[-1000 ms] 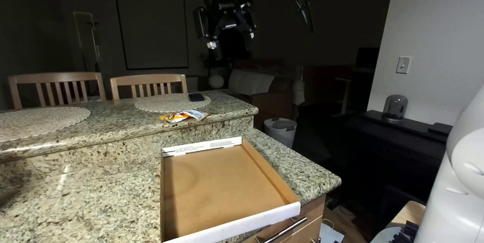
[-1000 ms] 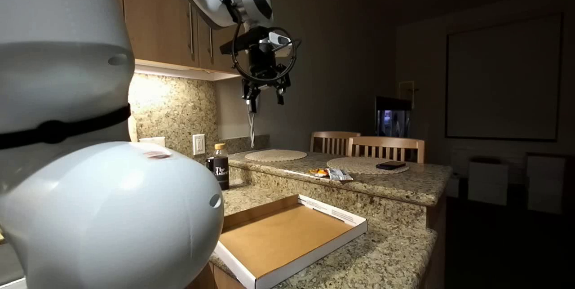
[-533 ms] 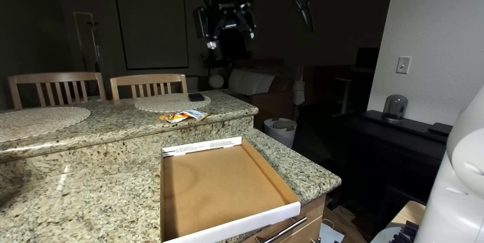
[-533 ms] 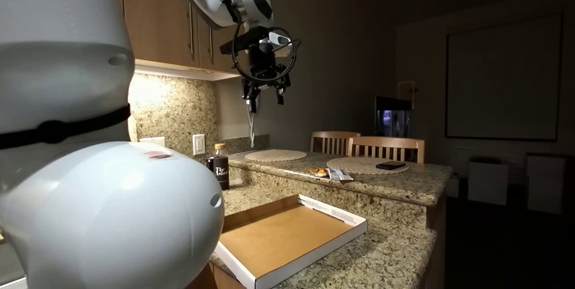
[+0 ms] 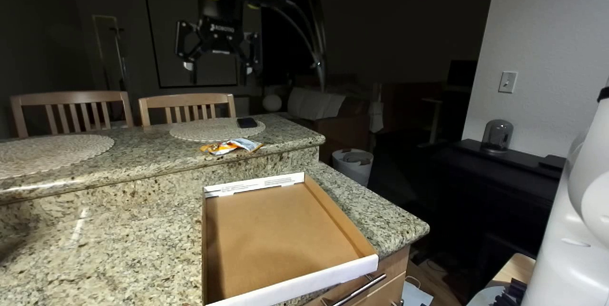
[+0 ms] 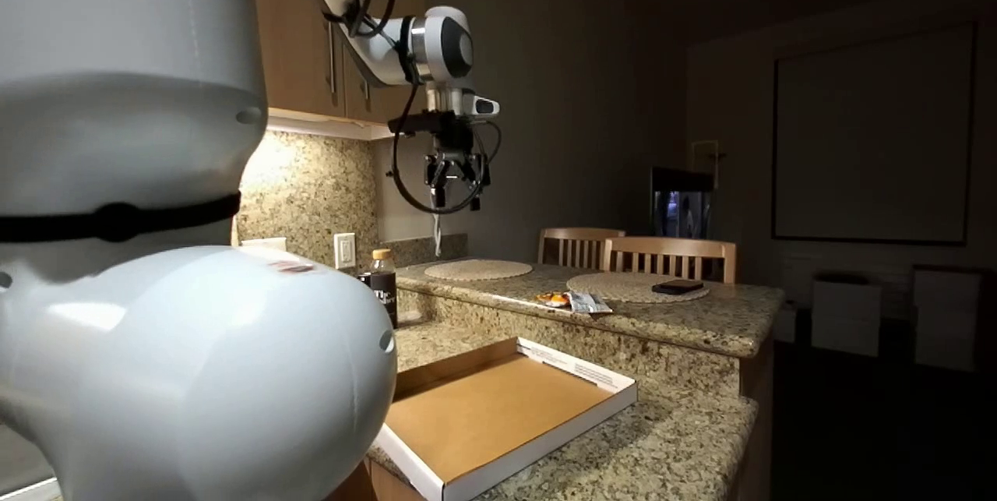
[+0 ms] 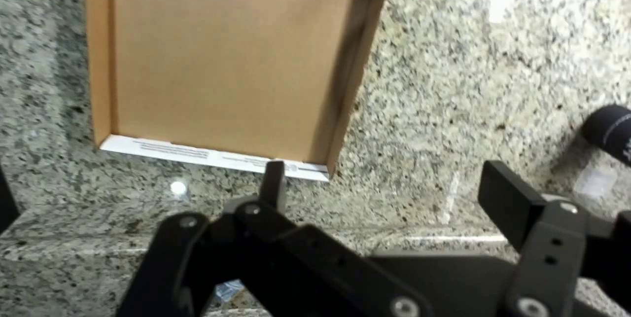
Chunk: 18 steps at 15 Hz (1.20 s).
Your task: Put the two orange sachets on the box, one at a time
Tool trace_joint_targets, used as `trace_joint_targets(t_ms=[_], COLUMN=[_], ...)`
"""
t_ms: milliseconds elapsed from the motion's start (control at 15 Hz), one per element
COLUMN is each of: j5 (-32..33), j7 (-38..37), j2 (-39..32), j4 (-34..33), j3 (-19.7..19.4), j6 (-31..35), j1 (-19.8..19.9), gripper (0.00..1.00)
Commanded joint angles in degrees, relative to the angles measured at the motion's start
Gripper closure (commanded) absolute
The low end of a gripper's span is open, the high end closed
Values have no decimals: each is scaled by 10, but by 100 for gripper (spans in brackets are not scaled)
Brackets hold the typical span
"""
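Two small, flat orange-and-white sachets (image 5: 231, 146) lie together near the edge of a raised, speckled granite counter (image 5: 147, 146) (where one packet ends and the other begins is hard to make out). Just beside them spreads a round, woven beige placemat (image 5: 204, 130), a dark, flat rectangular object (image 5: 247, 123) resting near its edge. One level down, a large, shallow cardboard box (image 5: 285, 230), brown inside with white on its walls, sits on the lower granite counter (image 5: 119, 253). Overhead, in both exterior views, a black two-fingered gripper (image 5: 218, 73) hangs in the air at the end of a white robot arm (image 6: 385, 49), well apart from sachets and box, its jaws spread wide. A dark, tan-capped bottle (image 6: 382, 287) stands upright, partly hidden by the arm in an exterior view; light wooden slat-back chairs (image 5: 71, 97) line the raised counter's far side.
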<state>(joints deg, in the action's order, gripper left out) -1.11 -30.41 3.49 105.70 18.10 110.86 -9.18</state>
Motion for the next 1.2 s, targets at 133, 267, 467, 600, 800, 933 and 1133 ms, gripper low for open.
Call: trace_joint_targets(t_ms=[133, 267, 467, 600, 800, 933, 1133], j5=[24, 41, 24, 25, 42, 42, 49], j7=[-73, -113, -83, -90, -102, -99, -90], j2=[-125, -137, -140, -141, -179, -207, -242], j4=[-90, -110, -102, -108, -140, -150, -163], j3=[-41, -57, -68, -69, -77, -89, -110], j6=[42, 18, 36, 31, 5, 19, 42], j1=[-12, -24, -26, -31, -39, -41, -44], gripper=[0, 0, 0, 0, 0, 0, 0])
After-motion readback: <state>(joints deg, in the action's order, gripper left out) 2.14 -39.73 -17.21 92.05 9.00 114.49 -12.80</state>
